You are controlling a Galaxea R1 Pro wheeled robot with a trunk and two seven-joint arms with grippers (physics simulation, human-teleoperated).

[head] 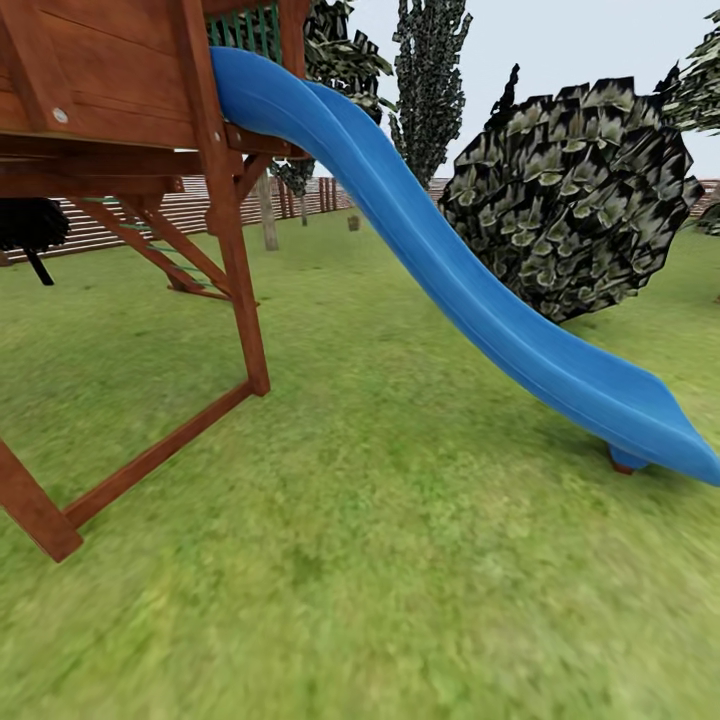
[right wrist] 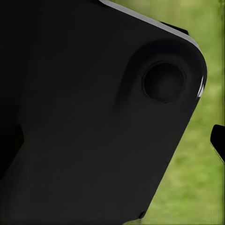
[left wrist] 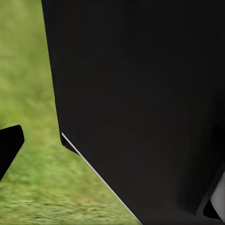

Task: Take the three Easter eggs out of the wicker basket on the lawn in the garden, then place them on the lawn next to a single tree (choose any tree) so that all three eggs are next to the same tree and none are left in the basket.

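Note:
The lawn [head: 400, 520] spreads in front of me in the head view. Far back, a tree [head: 267, 210] with a bare pale trunk stands near the fence. A small brownish thing [head: 352, 222] sits on the grass by the fence, too far off to identify. The eggs are out of view. In the left wrist view my left gripper [left wrist: 112, 173] has a dark finger [left wrist: 9, 150] at one edge and its other finger at the opposite edge, wide apart and empty. My right gripper [right wrist: 112, 145] is likewise open, one fingertip [right wrist: 218, 140] against the grass.
A wooden play tower [head: 120, 110] on slanted legs stands close at the left. Its blue slide [head: 450, 270] runs down to the right. Behind the slide is a big dark speckled bush [head: 575, 200] and a black cypress-like tree [head: 430, 80]. A slatted fence [head: 190, 210] rings the back.

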